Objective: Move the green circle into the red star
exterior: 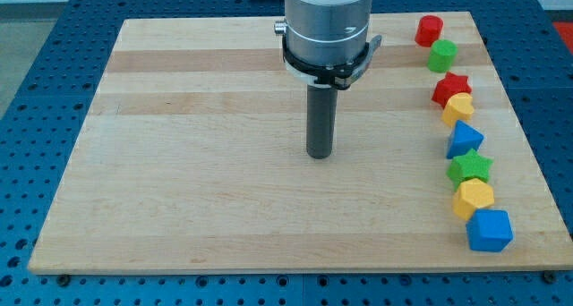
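Observation:
The green circle (442, 54) lies near the board's top right corner, just below a red block (429, 29). The red star (451, 88) sits a short way below the green circle, with a small gap between them, and touches a yellow block (458, 108) on its lower side. My tip (320, 154) rests on the board near the middle, well to the left of both blocks and touching none.
Along the wooden board's (179, 163) right edge, below the yellow block, run a blue triangle-like block (464, 139), a green star (469, 167), a yellow hexagon (473, 198) and a blue block (489, 230). A blue pegboard (36, 91) surrounds the board.

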Robot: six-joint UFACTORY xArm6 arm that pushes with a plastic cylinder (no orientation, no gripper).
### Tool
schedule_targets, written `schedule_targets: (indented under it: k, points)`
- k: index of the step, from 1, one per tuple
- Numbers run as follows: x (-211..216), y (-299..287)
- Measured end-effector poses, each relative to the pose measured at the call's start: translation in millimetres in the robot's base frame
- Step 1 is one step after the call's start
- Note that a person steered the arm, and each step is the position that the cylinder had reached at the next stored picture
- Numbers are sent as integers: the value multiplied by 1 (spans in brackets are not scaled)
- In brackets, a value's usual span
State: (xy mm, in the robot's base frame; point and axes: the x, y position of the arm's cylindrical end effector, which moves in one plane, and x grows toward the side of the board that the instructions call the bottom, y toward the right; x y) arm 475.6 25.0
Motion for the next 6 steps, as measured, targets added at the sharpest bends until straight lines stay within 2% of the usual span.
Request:
schedule_targets:
  k: [1, 3, 4, 5, 6]
  points:
    - [-16, 0]
    - [-219, -13]
    - [-238, 6]
    - [-282, 77]
    - [-284, 82]
